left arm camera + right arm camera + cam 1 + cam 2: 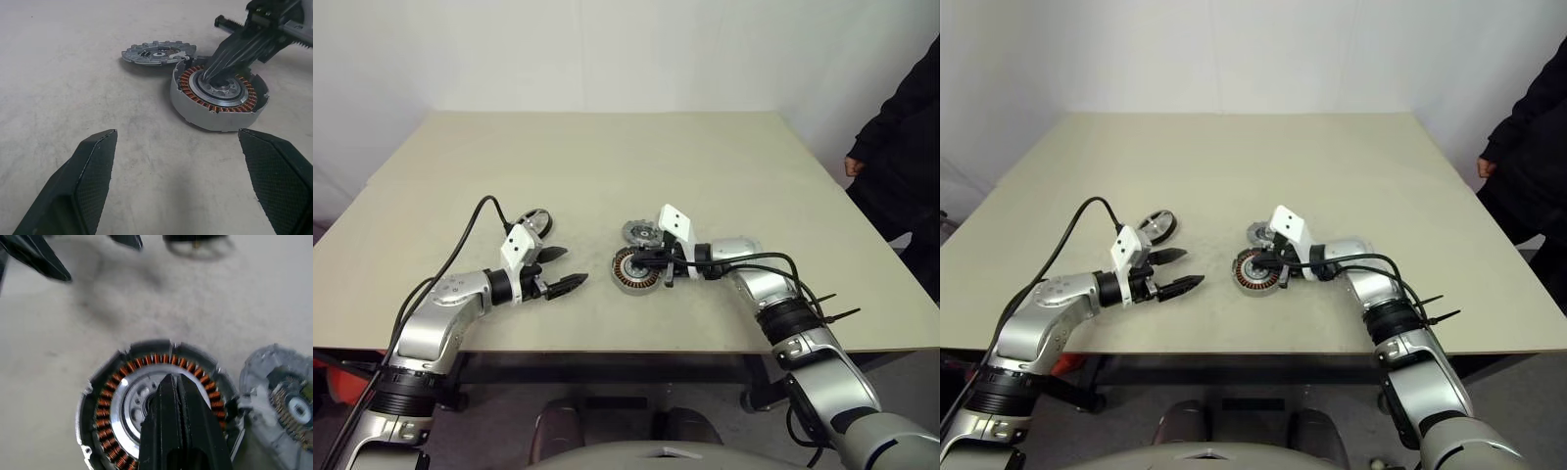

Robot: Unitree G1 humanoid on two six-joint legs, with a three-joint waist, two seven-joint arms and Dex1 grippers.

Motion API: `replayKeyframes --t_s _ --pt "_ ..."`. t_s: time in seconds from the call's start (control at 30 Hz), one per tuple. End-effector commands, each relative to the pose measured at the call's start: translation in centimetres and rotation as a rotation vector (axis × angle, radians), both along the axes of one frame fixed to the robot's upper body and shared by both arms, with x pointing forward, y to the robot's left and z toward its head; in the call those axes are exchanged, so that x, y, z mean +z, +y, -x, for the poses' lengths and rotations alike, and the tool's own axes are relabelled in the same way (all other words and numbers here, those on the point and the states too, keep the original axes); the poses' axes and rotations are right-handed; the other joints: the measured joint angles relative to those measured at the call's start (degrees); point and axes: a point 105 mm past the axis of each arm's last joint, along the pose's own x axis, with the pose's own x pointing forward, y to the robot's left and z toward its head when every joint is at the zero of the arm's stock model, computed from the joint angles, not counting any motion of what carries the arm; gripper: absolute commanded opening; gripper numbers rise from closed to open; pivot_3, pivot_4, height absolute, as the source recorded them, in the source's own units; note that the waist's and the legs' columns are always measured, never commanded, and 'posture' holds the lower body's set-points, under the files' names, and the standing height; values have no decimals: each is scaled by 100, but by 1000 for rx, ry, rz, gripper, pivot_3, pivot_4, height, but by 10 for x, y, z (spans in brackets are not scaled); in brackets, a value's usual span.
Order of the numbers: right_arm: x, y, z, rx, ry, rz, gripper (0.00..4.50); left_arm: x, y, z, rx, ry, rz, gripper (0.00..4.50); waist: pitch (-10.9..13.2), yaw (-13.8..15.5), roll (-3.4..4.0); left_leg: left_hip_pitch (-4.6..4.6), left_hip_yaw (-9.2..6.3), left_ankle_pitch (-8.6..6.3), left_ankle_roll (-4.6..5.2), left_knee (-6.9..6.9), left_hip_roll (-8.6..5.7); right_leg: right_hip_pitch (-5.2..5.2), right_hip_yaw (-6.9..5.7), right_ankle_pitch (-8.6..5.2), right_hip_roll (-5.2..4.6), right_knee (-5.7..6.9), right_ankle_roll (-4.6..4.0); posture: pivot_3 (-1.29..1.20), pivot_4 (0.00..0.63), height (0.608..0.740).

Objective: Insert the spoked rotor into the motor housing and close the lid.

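The motor housing (626, 275), a short round ring lined with copper windings around a silver centre, lies at the table's middle front. My right gripper (171, 379) is shut, and its tips rest on the housing's central hub (222, 88). I cannot tell whether anything is pinched between them. The lid, a flat silver-grey disc, lies on the table just behind the housing and touches its rim. The spoked rotor, a silver wheel with a dark rim, sits tilted to the left. My left gripper (574, 266) hangs open and empty in front of the spoked rotor, pointing at the housing.
A person in dark clothes (911, 127) stands at the table's right side, one hand near the edge. The beige table (607, 157) stretches bare behind the parts. Its front edge (607, 350) runs just below both arms.
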Motion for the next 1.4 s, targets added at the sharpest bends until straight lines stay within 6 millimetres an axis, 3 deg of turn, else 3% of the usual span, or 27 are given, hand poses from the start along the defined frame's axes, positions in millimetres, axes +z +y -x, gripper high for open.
replayKeyframes --t_s 0.03,0.43,0.93,1.13,1.3,1.4 --pt "21 1 0 19 -53 -39 23 8 -3 -1 -14 -39 2 4178 0 0 0 0 0 0 0 -1 0 0 0 0 0 0 -1 0 0 740" --pt "-19 -7 5 -24 26 47 23 9 -2 -2 -5 -43 -2 4178 0 -3 0 2 0 1 -1 0 -3 0 0 -10 0 0 17 0 0 740" --pt "24 0 -3 2 -84 -25 23 7 1 -2 12 -40 3 4178 0 0 0 5 0 1 -2 -3 -2 3 1 -7 0 0 11 0 0 740" --pt "10 3 7 21 -37 -10 23 7 1 -2 16 -40 2 4178 0 1 0 5 0 2 -3 -3 -2 4 1 -12 0 0 20 0 0 740" --pt "-28 1 12 -7 49 60 23 7 2 -2 21 -40 1 4178 0 -7 1 6 0 2 -3 -3 -2 4 1 -11 1 0 19 0 0 740" --pt "-24 1 8 -22 28 53 23 7 3 -1 25 -40 0 4178 -3 -11 1 16 0 2 -3 -4 -4 11 1 -17 1 0 28 0 0 740"
